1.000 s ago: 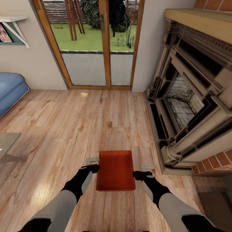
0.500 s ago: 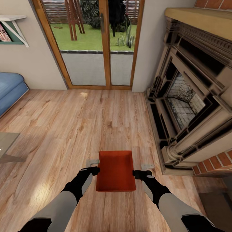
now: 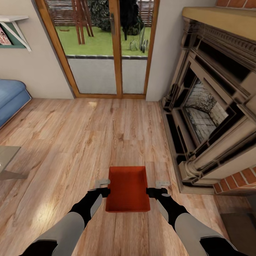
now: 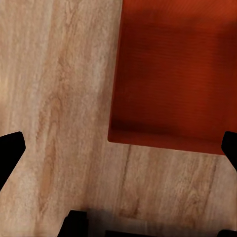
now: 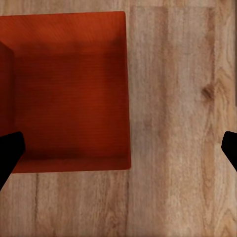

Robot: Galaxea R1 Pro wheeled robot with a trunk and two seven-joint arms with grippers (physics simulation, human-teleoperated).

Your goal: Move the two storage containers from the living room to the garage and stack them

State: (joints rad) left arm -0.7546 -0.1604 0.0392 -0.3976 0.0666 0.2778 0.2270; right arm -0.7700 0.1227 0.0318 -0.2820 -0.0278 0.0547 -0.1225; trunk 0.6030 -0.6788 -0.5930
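Observation:
One orange-red storage container (image 3: 128, 188) sits on the light wood-plank floor of the living room, straight in front of me, its open side up and nothing inside. My left gripper (image 3: 102, 187) hangs open over the container's left wall. In the left wrist view the left gripper (image 4: 118, 148) has its black fingertips (image 4: 10, 150) spread wide, with the container (image 4: 173, 74) partly between them. My right gripper (image 3: 160, 187) is open beside the right wall. In the right wrist view the right gripper (image 5: 121, 150) straddles the edge of the container (image 5: 69, 94).
An ornate stone fireplace (image 3: 213, 117) with a brick hearth (image 3: 238, 179) lines the right side. Wood-framed glass doors (image 3: 106, 53) stand ahead. A blue sofa (image 3: 10, 97) and a table corner (image 3: 6, 156) are at the left. Open plank floor (image 3: 106, 135) lies between them.
My left gripper has shifted a little nearer to me along the container's left wall. The container and the right gripper have stayed put. The view has barely moved.

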